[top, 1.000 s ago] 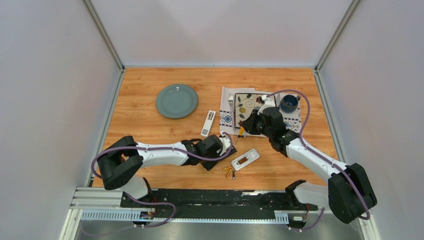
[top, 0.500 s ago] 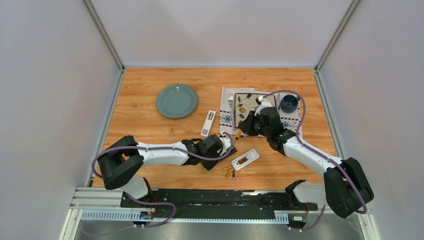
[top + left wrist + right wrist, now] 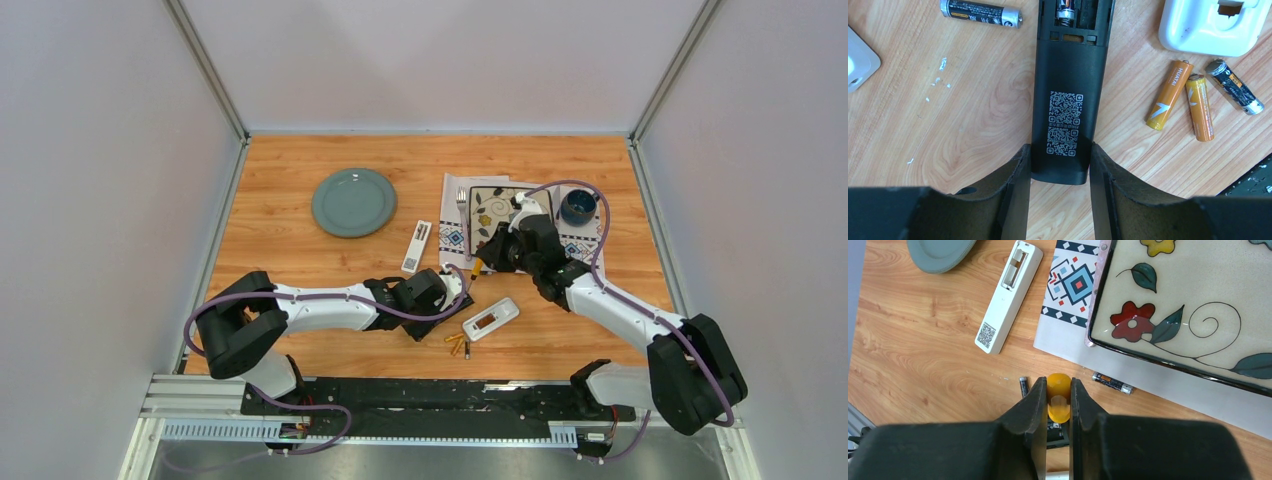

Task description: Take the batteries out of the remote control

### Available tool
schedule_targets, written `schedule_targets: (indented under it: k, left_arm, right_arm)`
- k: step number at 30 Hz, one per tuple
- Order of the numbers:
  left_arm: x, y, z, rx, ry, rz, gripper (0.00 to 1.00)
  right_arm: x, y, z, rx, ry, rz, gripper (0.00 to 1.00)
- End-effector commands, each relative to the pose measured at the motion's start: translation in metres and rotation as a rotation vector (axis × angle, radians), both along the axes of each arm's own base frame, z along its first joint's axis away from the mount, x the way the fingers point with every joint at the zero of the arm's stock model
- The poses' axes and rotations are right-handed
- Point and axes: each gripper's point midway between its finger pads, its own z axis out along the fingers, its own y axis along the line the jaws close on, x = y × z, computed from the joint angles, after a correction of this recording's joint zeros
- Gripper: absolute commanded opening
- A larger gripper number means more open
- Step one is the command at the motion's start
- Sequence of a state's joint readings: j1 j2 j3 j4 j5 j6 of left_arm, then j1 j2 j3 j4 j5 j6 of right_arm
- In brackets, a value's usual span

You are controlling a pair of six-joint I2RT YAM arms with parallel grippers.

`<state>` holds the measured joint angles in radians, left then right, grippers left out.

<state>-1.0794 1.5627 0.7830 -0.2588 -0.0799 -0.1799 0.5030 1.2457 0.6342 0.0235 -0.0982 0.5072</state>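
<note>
1. The left wrist view shows the black remote (image 3: pixel 1064 85) lying back-up on the table (image 3: pixel 963 125). Its bay is open at the far end and a spring shows inside.
2. In that view, loose batteries (image 3: pixel 1199 102) lie on the wood right of the black remote: two orange and one dark. Another dark cell (image 3: pixel 980 11) lies to its left.
3. Only the right wrist view shows a dark cell (image 3: pixel 1113 382) on the wood (image 3: pixel 1068 335), just beside the placemat (image 3: pixel 1198 315). It also shows the white remote's (image 3: pixel 1008 297) open bay.
4. The left gripper (image 3: pixel 1060 150) grasps the black remote's near end, one finger on each side. Its arm stretches low across the near table towards the right.
5. The right gripper (image 3: pixel 1059 382) is clenched on the screwdriver (image 3: pixel 1059 412). Its arm reaches in from the right, with the wrist over the placemat's near corner.
</note>
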Motion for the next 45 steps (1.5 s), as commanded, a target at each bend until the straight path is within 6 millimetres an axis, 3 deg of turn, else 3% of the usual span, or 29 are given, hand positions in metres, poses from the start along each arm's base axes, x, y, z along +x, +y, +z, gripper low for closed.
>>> schedule_targets:
  k: [1,15,45]
  left_arm:
    - [-0.036,0.02,-0.04,0.097,0.163,-0.044,0.0]
    - [-0.038,0.019,-0.041,0.103,0.168,-0.049,0.0]
    - [-0.038,0.019,-0.042,0.111,0.174,-0.049,0.0]
  right_arm:
    - [0.008,-0.003,0.016,-0.01,-0.068,-0.02,0.0]
    - [0.005,-0.006,0.016,-0.019,-0.071,-0.021,0.0]
    - [-0.004,0.005,-0.012,-0.039,-0.009,0.017,0.0]
